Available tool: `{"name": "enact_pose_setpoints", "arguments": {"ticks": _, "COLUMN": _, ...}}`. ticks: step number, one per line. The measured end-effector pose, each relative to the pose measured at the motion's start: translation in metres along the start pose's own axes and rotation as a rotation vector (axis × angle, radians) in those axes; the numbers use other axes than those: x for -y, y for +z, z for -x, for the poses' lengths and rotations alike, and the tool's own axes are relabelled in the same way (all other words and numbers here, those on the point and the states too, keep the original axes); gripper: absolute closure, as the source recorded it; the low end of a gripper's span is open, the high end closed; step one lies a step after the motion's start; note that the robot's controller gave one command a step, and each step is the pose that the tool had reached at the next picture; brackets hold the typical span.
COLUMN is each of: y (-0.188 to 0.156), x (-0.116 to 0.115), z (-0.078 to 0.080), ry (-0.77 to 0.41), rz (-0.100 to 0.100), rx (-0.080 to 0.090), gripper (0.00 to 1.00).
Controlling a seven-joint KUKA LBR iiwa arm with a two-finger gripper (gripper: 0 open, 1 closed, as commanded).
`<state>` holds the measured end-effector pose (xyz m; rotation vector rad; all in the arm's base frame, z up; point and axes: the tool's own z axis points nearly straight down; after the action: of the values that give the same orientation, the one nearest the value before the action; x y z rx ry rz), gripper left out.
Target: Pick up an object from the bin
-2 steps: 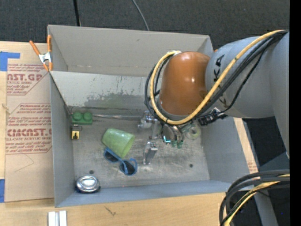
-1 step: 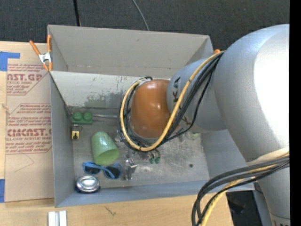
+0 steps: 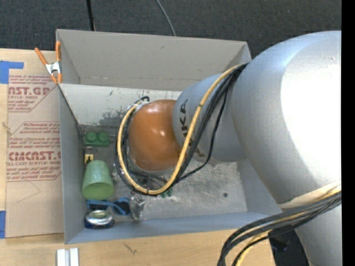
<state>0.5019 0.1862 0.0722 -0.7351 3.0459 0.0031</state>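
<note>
Approach stage, seemingly: down near pale green cup [image 3: 98, 179] left of gripper [image 3: 137, 205], blue piece [image 3: 115, 206] beside it. Cannot tell whether clenched. Next needs centring on one.

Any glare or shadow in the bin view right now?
Camera view: a soft highlight on the orange cover and a broad one on the arm's silver shell; shadow darkens the bin floor just under the cover; the pale green cup and shiny round can at left lie well lit.
</note>
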Motion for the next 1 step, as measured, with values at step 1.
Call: {"name": "enact_pose_setpoints", "arguments": {"ticks": 1, "y": -0.0020, "x": 0.0006, "z": 0.0004, "ry": 0.002, "rz": 0.001, "rx": -0.002, "gripper": 1.00}}
